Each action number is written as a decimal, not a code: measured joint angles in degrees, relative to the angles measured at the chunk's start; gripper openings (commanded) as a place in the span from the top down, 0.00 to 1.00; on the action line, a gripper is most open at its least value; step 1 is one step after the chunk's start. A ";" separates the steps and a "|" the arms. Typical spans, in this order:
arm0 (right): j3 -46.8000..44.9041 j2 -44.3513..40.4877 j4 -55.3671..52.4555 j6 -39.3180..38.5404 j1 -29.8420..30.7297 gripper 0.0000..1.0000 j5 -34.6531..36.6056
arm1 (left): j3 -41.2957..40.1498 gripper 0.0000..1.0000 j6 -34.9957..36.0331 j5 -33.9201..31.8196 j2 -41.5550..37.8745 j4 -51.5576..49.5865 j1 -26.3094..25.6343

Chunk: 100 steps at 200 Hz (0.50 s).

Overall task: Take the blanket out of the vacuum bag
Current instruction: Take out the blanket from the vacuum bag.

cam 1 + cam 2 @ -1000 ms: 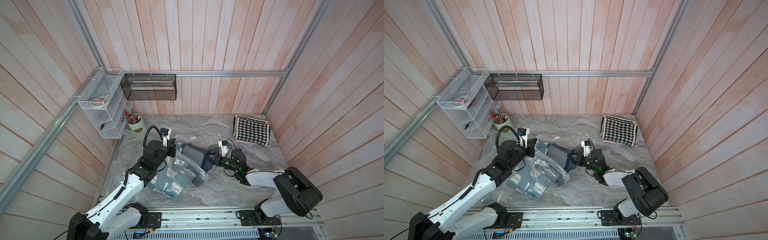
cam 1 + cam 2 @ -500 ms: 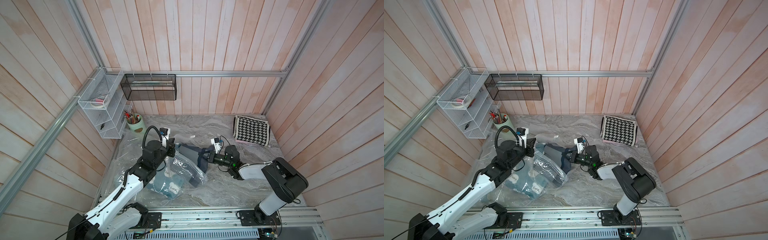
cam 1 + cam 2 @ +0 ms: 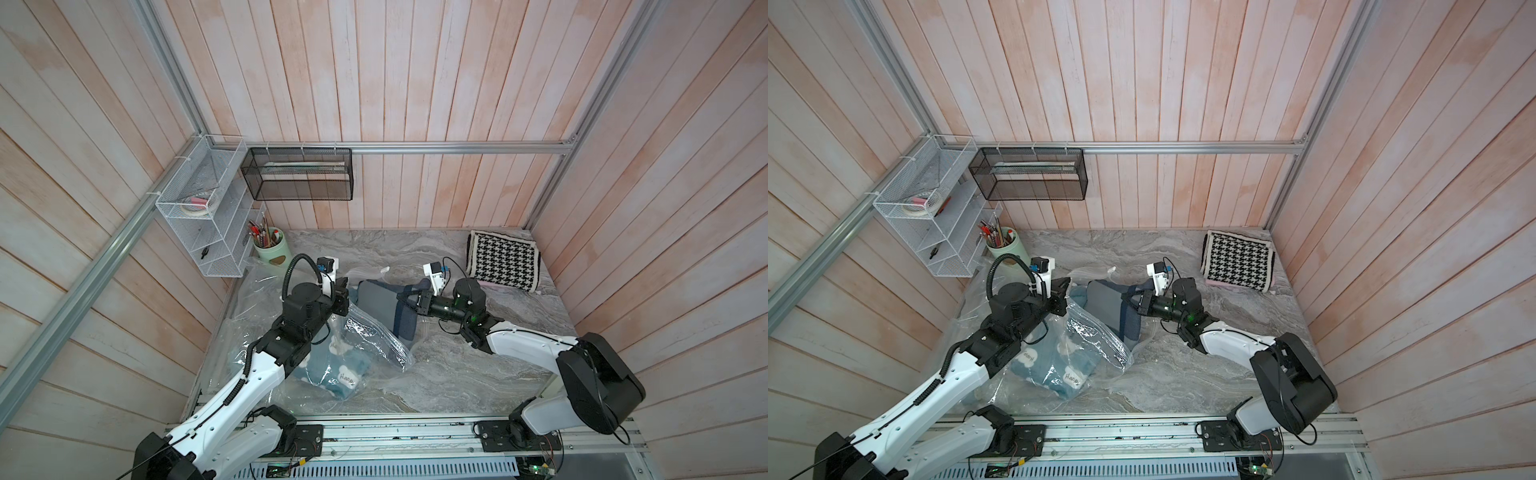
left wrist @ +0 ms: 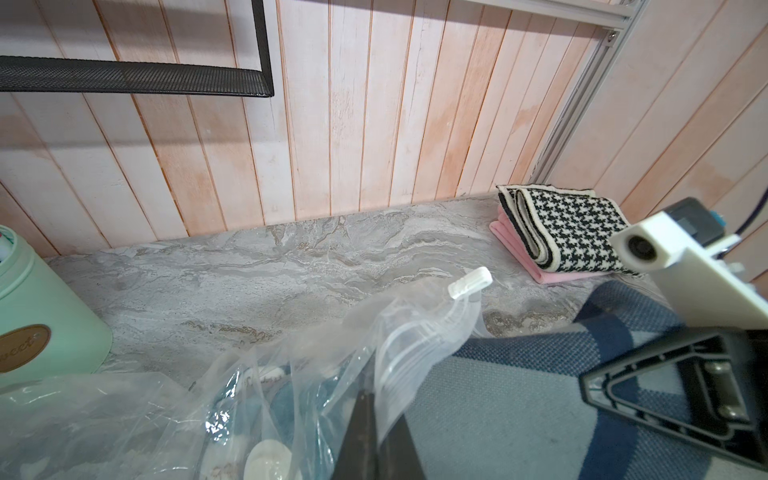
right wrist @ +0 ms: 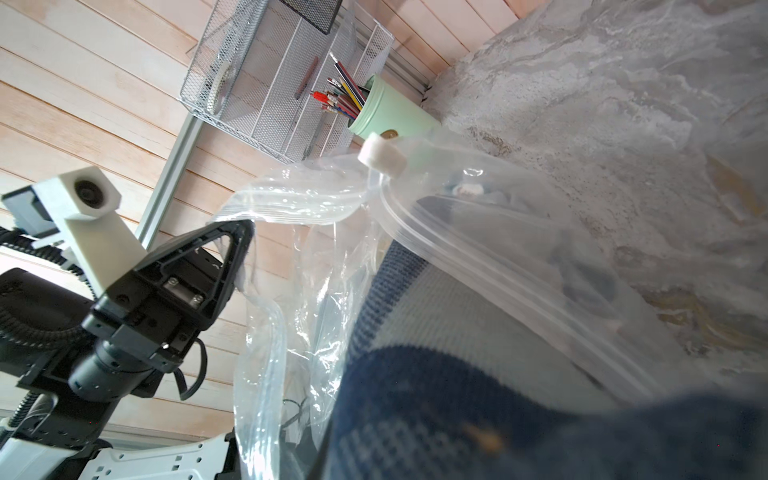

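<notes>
The clear vacuum bag (image 3: 371,338) (image 3: 1096,332) lies crinkled at the table's left, its mouth toward the middle. A grey blanket with navy stripes (image 3: 376,305) (image 3: 1106,301) sticks out of that mouth. A teal cloth with white cloud patches (image 3: 332,365) stays inside. My left gripper (image 3: 343,291) (image 4: 371,401) is shut on the bag's upper mouth edge (image 4: 399,353), near the white zip slider (image 4: 470,282) (image 5: 382,156). My right gripper (image 3: 409,300) (image 3: 1133,303) is shut on the blanket's navy stripe. The blanket (image 5: 436,374) hides those jaws in the right wrist view.
A green pencil cup (image 3: 270,251) stands at the back left under a white wire shelf (image 3: 203,232) and a black mesh basket (image 3: 297,174). A folded houndstooth cloth (image 3: 503,259) lies at the back right. More loose clear plastic (image 3: 249,299) spreads along the left wall.
My right gripper reached left to the blanket and closed on it. The left gripper stayed shut on the bag's mouth edge.
</notes>
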 measured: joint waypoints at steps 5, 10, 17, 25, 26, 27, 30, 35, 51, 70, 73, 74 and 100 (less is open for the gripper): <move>0.09 -0.57 -0.44 -0.04 -0.02 1.00 0.04 | 0.00 1.00 0.00 0.00 -0.13 -0.15 0.00; 0.17 -1.14 -0.92 -0.09 -0.02 1.00 0.09 | 0.00 1.00 -0.02 0.00 -0.35 -0.35 0.02; 0.28 -1.86 -1.68 -0.17 -0.07 1.00 0.24 | 0.00 1.00 0.00 0.00 -0.70 -0.57 0.04; 0.33 -2.75 -2.60 -0.33 -0.15 1.00 0.31 | 0.00 1.00 0.00 -0.02 -1.18 -0.74 0.07; 0.33 -2.82 -2.67 -0.33 -0.17 1.00 0.31 | 0.00 1.00 0.00 -0.02 -1.20 -0.74 0.07; 0.33 -2.99 -2.80 -0.37 -0.20 1.00 0.31 | 0.00 1.00 0.00 -0.02 -1.25 -0.76 0.07; 0.33 -3.30 -3.08 -0.46 -0.31 1.00 0.42 | 0.00 1.00 0.00 -0.02 -1.44 -0.81 0.09; 0.33 -3.80 -3.54 -0.50 -0.46 1.00 0.46 | 0.00 1.00 -0.02 -0.02 -1.66 -0.87 0.11; 0.33 -5.53 -4.98 -0.76 -1.40 1.00 0.48 | 0.00 1.00 -0.22 0.00 -2.03 -0.98 0.11; 0.50 -7.54 -7.04 -1.53 -3.15 1.00 0.55 | -0.46 1.00 -0.42 0.02 -2.29 -0.83 0.11; 0.57 -7.78 -7.39 -1.60 -3.39 1.00 0.52 | -0.61 1.00 -0.46 0.02 -2.36 -0.83 0.11; 0.63 -7.89 -7.50 -1.64 -3.54 1.00 0.55 | -0.66 1.00 -0.46 0.04 -2.36 -0.83 0.11; 1.55 -9.55 -10.10 -2.58 -6.14 1.00 0.44 | -1.60 1.00 -1.22 0.09 -2.51 -0.81 0.11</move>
